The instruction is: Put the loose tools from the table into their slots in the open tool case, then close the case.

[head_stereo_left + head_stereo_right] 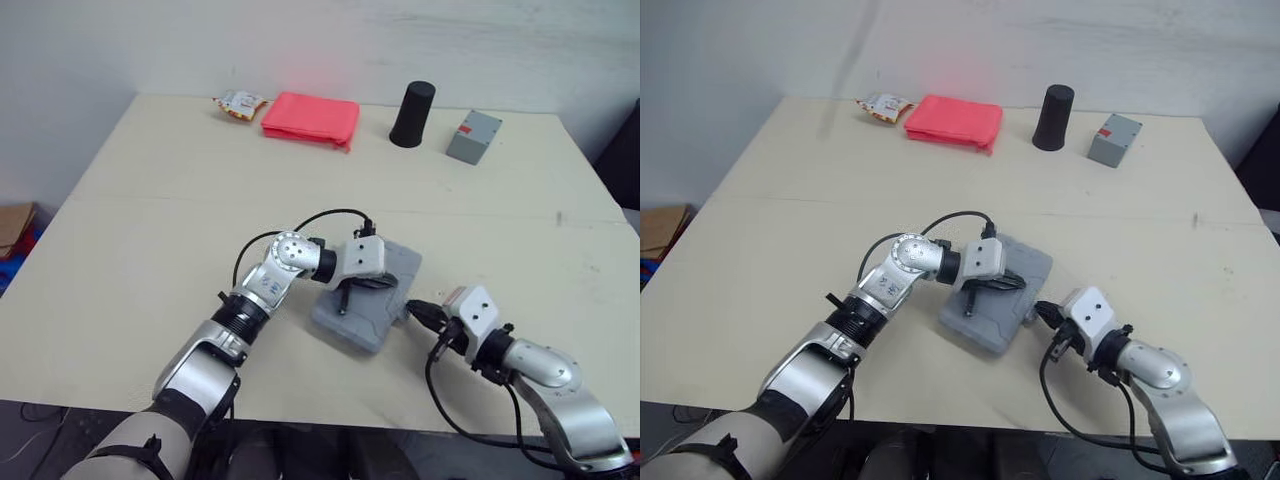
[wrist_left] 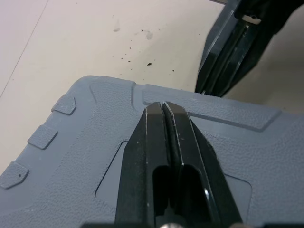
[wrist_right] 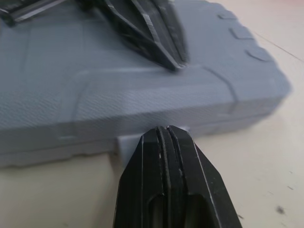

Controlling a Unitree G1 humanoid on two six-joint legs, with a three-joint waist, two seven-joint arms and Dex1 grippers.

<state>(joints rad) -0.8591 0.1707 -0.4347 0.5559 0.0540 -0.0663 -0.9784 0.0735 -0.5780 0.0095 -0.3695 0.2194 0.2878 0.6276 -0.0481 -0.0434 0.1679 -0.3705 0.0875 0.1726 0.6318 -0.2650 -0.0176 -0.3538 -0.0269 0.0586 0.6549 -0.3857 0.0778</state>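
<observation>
Lying shut on the table (image 1: 150, 220), the tool case (image 1: 392, 262) angles between both arms; left wrist view: left gripper (image 2: 163, 108), fingers (image 2: 142, 152) pinched together, touching its lid; right wrist view: right gripper (image 3: 164, 130), pinched empty, at its side tab.

The tool case (image 2: 71, 156) was grey moulded plastic, matt, with a fine pebbled grain across its lid and smoother raised tabs near one edge. The left gripper (image 2: 164, 108) and the right gripper (image 3: 165, 130) had black fingers, smooth and faintly glossy, like hard plastic. The table (image 1: 150, 200) had a pale, matt, smooth top flecked with a few dark specks. The red cloth (image 1: 311, 118) looked soft, the black cylinder (image 1: 412, 114) matt, the grey box (image 1: 473, 137) dull, and the packet (image 1: 239, 104) shiny and crinkled.
</observation>
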